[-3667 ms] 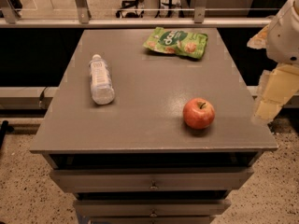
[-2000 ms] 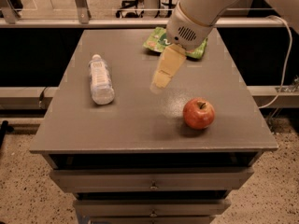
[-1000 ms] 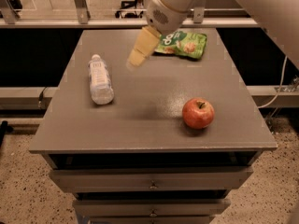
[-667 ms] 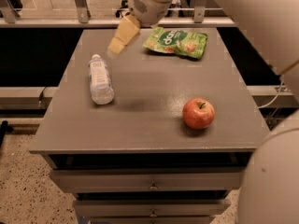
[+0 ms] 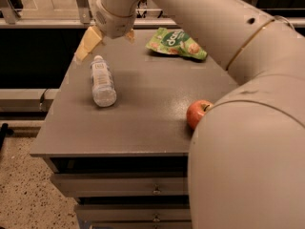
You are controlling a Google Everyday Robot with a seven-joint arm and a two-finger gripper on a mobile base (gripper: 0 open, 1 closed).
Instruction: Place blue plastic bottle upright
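The blue plastic bottle (image 5: 102, 81) lies on its side on the left part of the grey table (image 5: 143, 123), with its white cap pointing to the far edge. My gripper (image 5: 106, 46) hangs just above and behind the cap end. It is open and empty, with one tan finger (image 5: 87, 43) to the left of the cap and the other finger (image 5: 129, 35) to the right. It is not touching the bottle.
A red apple (image 5: 197, 112) sits at the right front of the table, partly hidden by my large arm (image 5: 248, 142). A green snack bag (image 5: 176, 43) lies at the back right. Drawers are under the table top, and a railing runs behind it.
My gripper has swung from the right side of the table across to the back left and now hangs over the bottle's cap end. The bottle, apple and bag have not moved.
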